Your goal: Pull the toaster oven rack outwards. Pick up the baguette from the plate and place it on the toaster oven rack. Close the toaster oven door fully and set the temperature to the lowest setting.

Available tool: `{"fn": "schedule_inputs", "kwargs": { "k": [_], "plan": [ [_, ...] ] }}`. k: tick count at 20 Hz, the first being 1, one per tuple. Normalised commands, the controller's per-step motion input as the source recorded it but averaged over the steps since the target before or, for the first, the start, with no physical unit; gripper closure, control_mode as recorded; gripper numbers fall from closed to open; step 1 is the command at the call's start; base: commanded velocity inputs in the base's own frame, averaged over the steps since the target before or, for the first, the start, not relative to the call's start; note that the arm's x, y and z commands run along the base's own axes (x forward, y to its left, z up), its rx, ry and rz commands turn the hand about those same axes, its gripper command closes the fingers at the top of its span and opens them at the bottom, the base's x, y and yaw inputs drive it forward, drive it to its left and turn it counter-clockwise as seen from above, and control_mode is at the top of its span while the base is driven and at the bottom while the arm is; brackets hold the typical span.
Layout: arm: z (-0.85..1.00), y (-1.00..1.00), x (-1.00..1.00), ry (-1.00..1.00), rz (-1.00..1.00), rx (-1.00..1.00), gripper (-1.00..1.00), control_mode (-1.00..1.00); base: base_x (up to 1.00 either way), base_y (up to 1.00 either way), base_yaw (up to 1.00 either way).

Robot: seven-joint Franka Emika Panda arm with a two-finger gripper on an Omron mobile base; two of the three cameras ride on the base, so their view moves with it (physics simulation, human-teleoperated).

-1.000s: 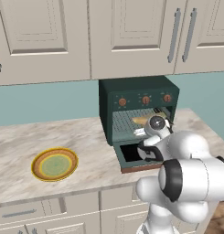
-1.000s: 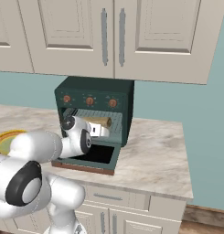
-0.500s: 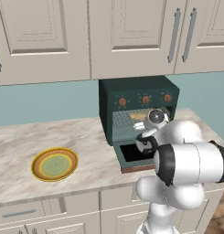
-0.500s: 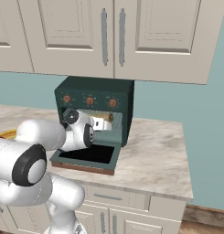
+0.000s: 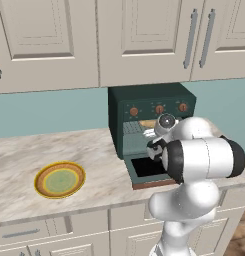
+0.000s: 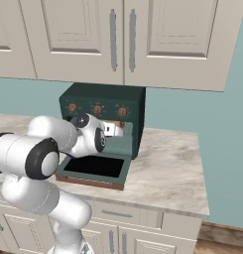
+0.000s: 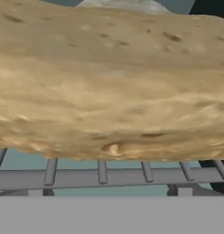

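Golden-tan baguette [image 7: 109, 82] lies on the rack [image 7: 102, 176] right before the gripper [image 6: 109, 129], whose jaws stand wide apart, holding nothing. The door [image 6: 95, 170] hangs open flat below the gripper. The plate [image 5: 59, 179] sits well off to its left.

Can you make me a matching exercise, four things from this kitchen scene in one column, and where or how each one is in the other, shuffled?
Things:
1. baguette
2. plate
3. toaster oven door
4. knobs

States:
A. folded down flat, open, on the counter
B. in a row across the toaster oven's upper front
C. lying on the toaster oven rack
D. bare, on the counter to the oven's left

Pairs: 1-C, 2-D, 3-A, 4-B
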Motion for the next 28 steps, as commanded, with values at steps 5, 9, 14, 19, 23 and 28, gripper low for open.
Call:
{"fn": "schedule_inputs", "kwargs": {
  "k": [5, 9, 14, 19, 23, 28],
  "plan": [
    [0.02, -0.04, -0.24, 0.0, -0.04, -0.01, -1.0, -1.0, 0.0, 0.0, 0.0],
    [0.28, -0.23, -0.52, 0.07, -0.06, -0.09, -1.0, -1.0, 0.0, 0.0, 0.0],
    [0.2, -0.45, -0.69, 0.2, -0.09, -0.09, -1.0, -1.0, 0.0, 0.0, 0.0],
    [0.25, -0.75, -0.76, 0.23, 0.0, -0.01, -1.0, -1.0, 0.0, 0.0, 0.0],
    [0.41, -0.84, -0.76, 0.08, 0.0, 0.0, -1.0, -1.0, 0.0, 0.0, 0.0],
    [0.0, -0.84, -0.65, 0.07, 0.17, 0.04, -1.0, -1.0, 0.0, 0.0, 0.0]
  ]
}}
